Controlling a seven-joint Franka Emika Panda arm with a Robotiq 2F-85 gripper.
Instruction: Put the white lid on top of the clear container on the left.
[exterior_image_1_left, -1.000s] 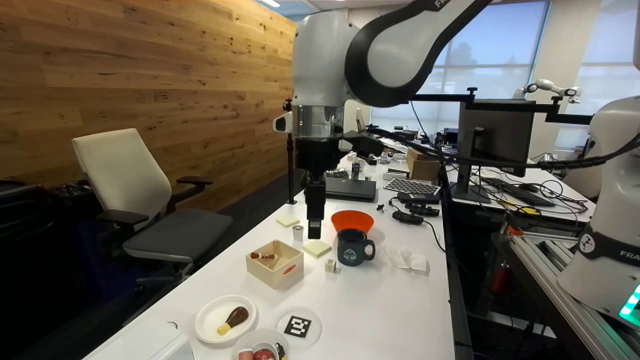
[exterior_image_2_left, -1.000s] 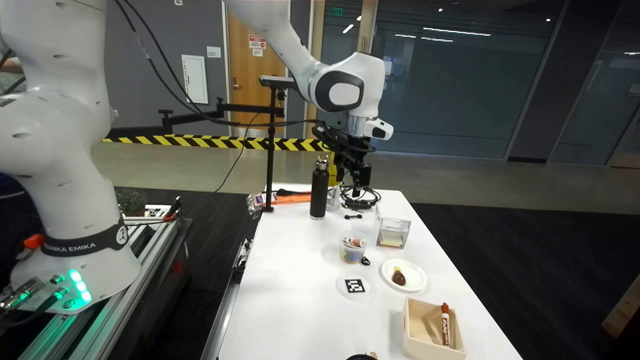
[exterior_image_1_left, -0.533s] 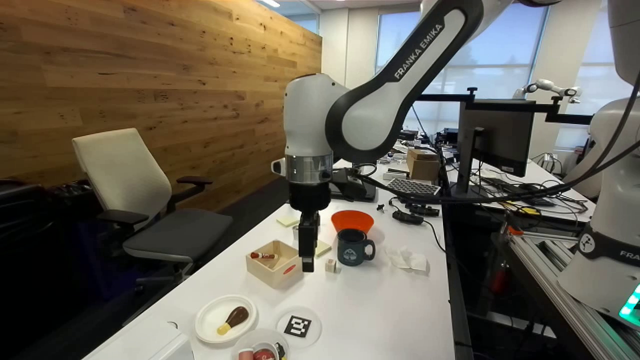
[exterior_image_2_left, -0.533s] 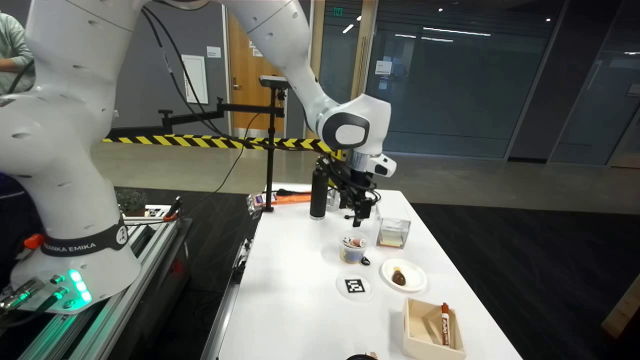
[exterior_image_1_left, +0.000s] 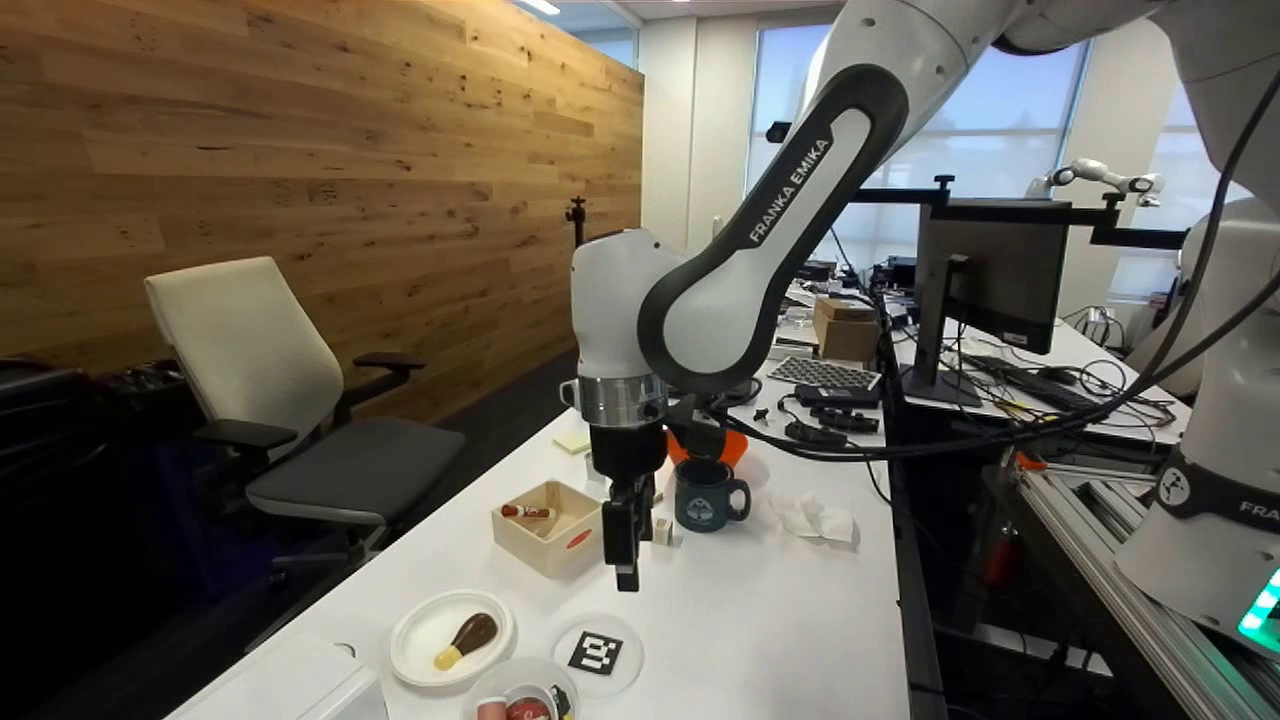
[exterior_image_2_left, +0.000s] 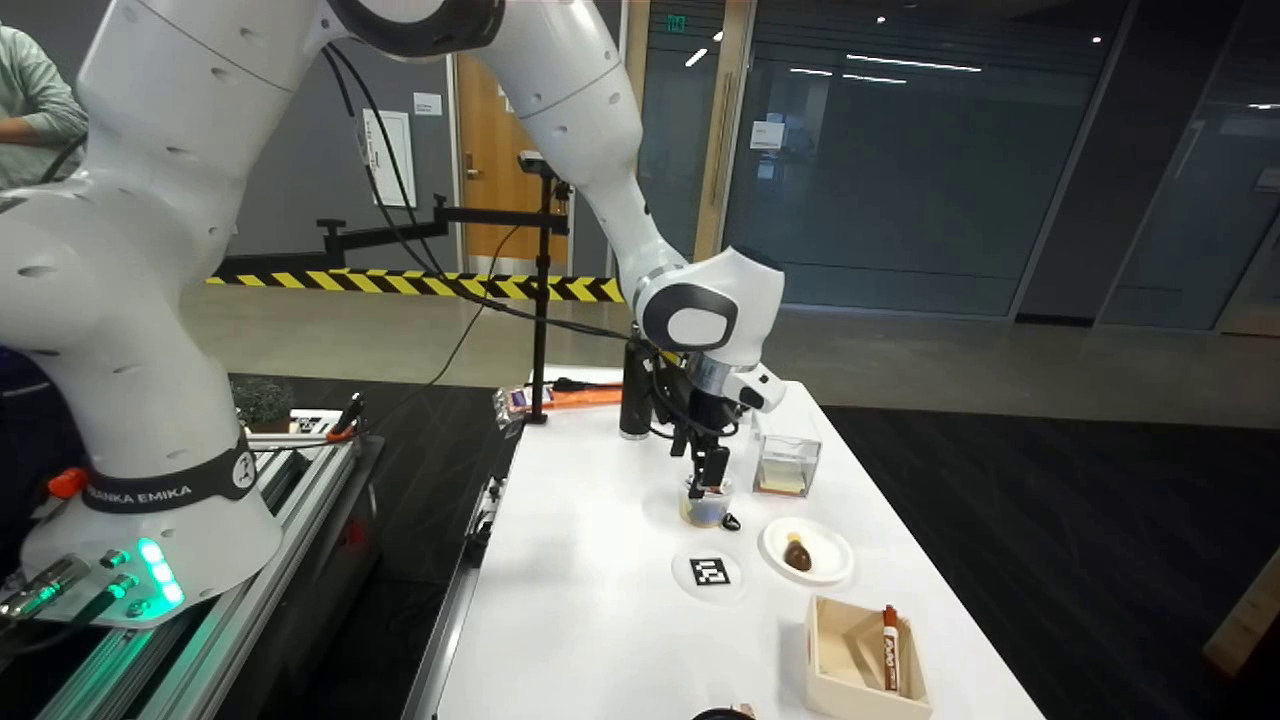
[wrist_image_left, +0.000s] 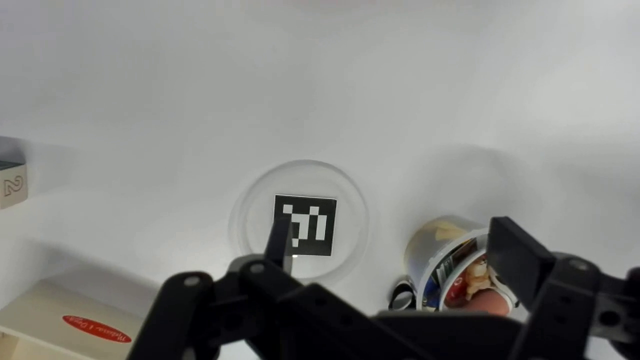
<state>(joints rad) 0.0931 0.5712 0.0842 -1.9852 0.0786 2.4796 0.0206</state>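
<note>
Presently, the round translucent lid, black-and-white patterned at its centre, is seen lying flat on the white table. The clear plastic tub, filled with mixed small items, is situated near the lid but apart from it. The gripper is suspended above the lid's level; its fingers are spread wide, nothing gripped. Beside the lid, a brown-and-yellow drumstick-shaped object is carried on a white plate. Farther from the lid, a marker pen is contained in a wooden box.
</note>
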